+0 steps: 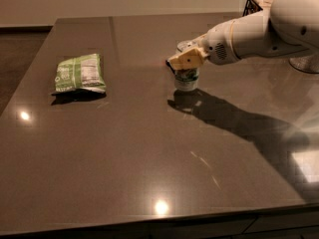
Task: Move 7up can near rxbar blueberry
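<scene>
The 7up can stands upright near the middle of the dark table, white and green sides showing. My gripper comes in from the right on a white arm, and its tan fingers are closed over the can's top. A small dark sliver shows just left of the fingers, behind the can. It may be the rxbar blueberry, which is mostly hidden by the gripper.
A flat green-and-white snack bag lies at the left of the table. A dark wire basket stands at the back right. A round metallic base sits at the right edge.
</scene>
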Available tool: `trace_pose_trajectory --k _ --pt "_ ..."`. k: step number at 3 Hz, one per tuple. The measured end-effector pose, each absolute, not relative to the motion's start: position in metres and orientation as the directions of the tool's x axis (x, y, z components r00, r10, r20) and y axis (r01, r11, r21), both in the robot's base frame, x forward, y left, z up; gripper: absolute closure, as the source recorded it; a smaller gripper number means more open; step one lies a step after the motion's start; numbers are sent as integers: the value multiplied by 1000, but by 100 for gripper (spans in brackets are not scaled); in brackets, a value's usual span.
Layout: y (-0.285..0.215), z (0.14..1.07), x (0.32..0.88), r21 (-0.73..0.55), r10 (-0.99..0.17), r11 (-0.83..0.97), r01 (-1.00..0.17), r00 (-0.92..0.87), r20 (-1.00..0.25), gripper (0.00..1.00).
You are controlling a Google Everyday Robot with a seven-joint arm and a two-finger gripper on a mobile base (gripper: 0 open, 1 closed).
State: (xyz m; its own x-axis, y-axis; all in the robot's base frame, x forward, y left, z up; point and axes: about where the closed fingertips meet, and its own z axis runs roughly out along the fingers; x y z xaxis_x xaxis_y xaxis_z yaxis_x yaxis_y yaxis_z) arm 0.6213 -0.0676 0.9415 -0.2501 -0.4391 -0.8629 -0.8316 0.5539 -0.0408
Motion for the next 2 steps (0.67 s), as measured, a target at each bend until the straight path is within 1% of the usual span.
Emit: trace_pose_trajectory --k 1,2 --pt "-78 931 637 -20 -405 579 -815 -266 -875 100" --pt "-89 922 645 -13 -373 614 -790 -276 -886 83"
